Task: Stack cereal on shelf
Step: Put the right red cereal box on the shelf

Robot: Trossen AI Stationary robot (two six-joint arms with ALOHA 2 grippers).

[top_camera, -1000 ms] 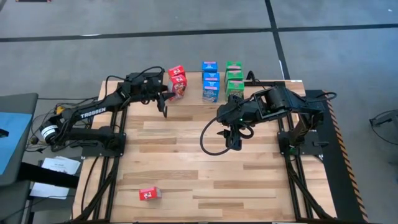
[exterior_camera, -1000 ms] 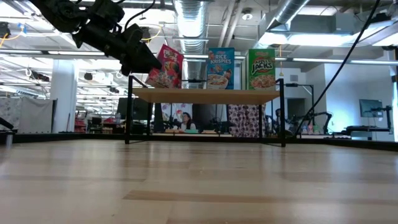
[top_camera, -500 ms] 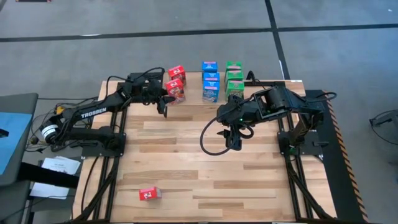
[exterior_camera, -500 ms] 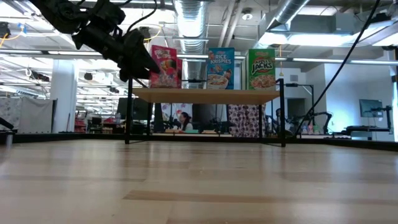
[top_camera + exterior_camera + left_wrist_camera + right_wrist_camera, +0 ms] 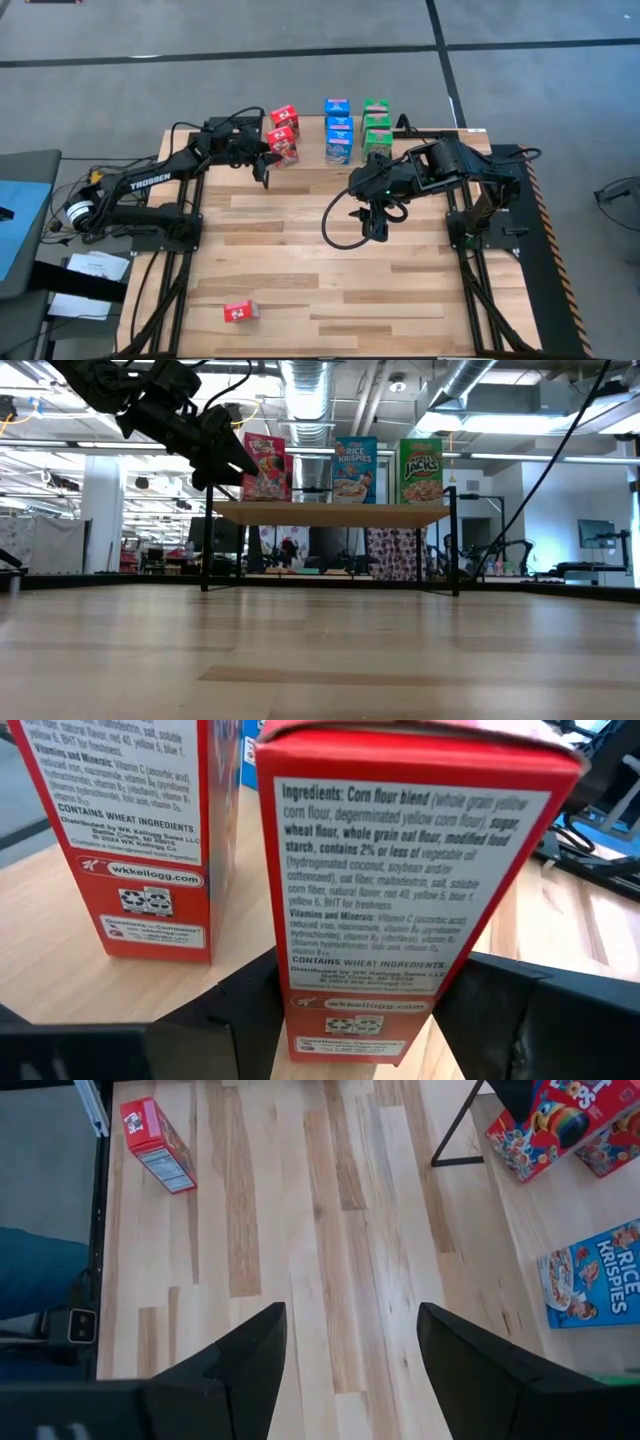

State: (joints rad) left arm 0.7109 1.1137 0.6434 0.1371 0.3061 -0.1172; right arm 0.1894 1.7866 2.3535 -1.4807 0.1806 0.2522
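Note:
The shelf (image 5: 330, 513) stands at the table's far edge and carries three rows of cereal boxes: red (image 5: 285, 116), blue (image 5: 338, 127) and green (image 5: 376, 122). My left gripper (image 5: 272, 157) is at the shelf's left end, shut on the near red box (image 5: 400, 870), which stands upright on the shelf top beside another red box (image 5: 120, 820). My right gripper (image 5: 376, 228) hangs open and empty over the middle of the table (image 5: 345, 1360). One more red box (image 5: 240, 312) lies flat near the table's near left corner. My left gripper pinches the red box between its two fingers, low on its two broad faces (image 5: 285, 1020), with the ingredients side toward the wrist. The fingers (image 5: 232, 460) come from the table's left, slanting slightly down. The box stands upright with its bottom on the shelf top (image 5: 60, 980).
The shelf's thin black legs (image 5: 207, 550) stand on the slatted tabletop (image 5: 300, 260). The wide wooden area between the shelf and the lone red box (image 5: 157, 1144) holds only the right arm's cable loop (image 5: 335, 225).
My left gripper has brought the red box from tilted to upright, and it now stands on the shelf top in front of the other red box. The gripper has stayed on it. In the last half second nothing has visibly moved.

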